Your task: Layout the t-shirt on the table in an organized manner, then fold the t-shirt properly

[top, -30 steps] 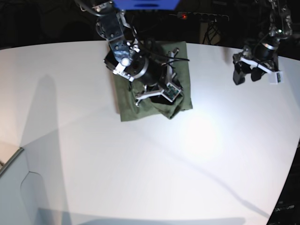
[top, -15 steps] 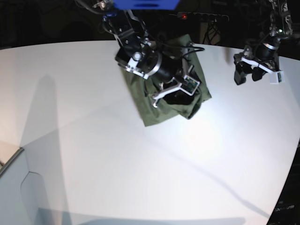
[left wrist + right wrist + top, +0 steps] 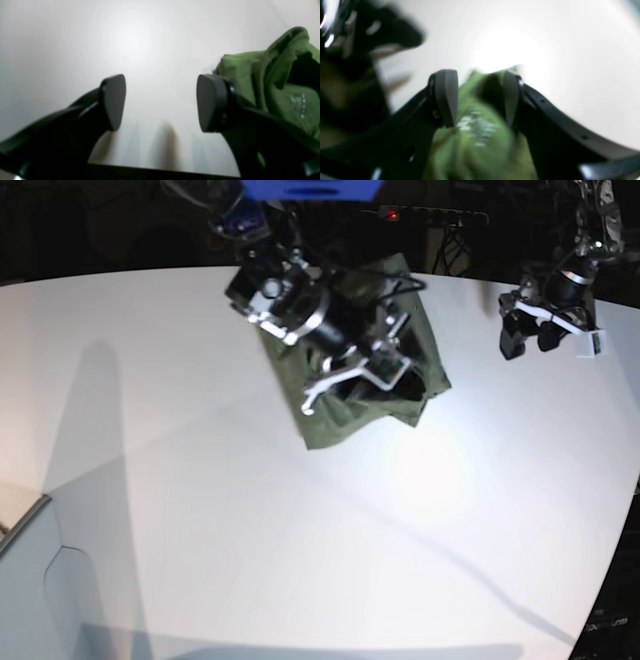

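Near and middle bench (image 3: 300, 560): bare white, nothing on it.

Toward the far edge, about midway along: t-shirt (image 3: 345, 415) in a compact, roughly folded bundle, lying askew to the far edge, one corner lumpy and doubled over. Pale label print visible on the cloth in both wrist views.

Right gripper (image 3: 365, 380) directly over the bundle, low. Fingers (image 3: 446, 97) apart in the right wrist view, green cloth showing in the gap between them; that view blurred, so cannot tell whether cloth touches the pads. No firm clamp visible; read as a grip opened, not a hold.

Left gripper (image 3: 545, 335) near the far right part of the bench, well apart from the shirt, hanging above bare surface. Fingers (image 3: 113, 100) apart, nothing between them; shirt just visible to one side in the left wrist view.

Step in hand, as judged: late folding — placing or adjusting the bundle, not spreading.

Next move calls for: clearing the right gripper upward without snagging the loose corner; then checking the bundle, flattening the raised corner and squaring it if needed.
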`<action>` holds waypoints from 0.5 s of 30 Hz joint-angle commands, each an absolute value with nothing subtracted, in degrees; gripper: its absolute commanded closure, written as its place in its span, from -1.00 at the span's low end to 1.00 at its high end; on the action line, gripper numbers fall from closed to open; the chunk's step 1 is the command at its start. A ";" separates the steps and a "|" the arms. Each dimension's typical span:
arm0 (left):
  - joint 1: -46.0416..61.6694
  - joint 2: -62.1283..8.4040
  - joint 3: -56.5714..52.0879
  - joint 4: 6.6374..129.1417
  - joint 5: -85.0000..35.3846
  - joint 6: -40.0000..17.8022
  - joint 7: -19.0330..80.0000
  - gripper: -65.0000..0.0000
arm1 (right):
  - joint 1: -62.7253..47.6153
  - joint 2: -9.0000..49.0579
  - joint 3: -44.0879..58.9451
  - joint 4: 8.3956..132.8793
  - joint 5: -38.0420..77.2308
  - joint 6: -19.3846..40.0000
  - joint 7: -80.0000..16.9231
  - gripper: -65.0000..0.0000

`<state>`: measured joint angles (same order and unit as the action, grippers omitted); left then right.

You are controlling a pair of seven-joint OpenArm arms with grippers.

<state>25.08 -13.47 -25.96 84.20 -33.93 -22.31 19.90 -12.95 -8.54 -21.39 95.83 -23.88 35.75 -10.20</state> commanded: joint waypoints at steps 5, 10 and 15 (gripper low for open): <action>24.75 -14.02 -26.42 84.97 -34.68 -22.81 18.68 -0.33 | -17.36 -8.22 -20.26 100.44 -23.16 35.30 -8.66 0.09; 24.57 -14.02 -26.42 84.97 -34.68 -22.81 18.68 -0.33 | -19.03 -6.55 -22.99 93.93 -23.25 35.30 -8.66 0.08; 23.52 -14.29 -27.21 84.97 -34.68 -22.81 18.68 -0.33 | -19.82 -4.79 -28.97 88.31 -23.25 35.30 -8.66 0.08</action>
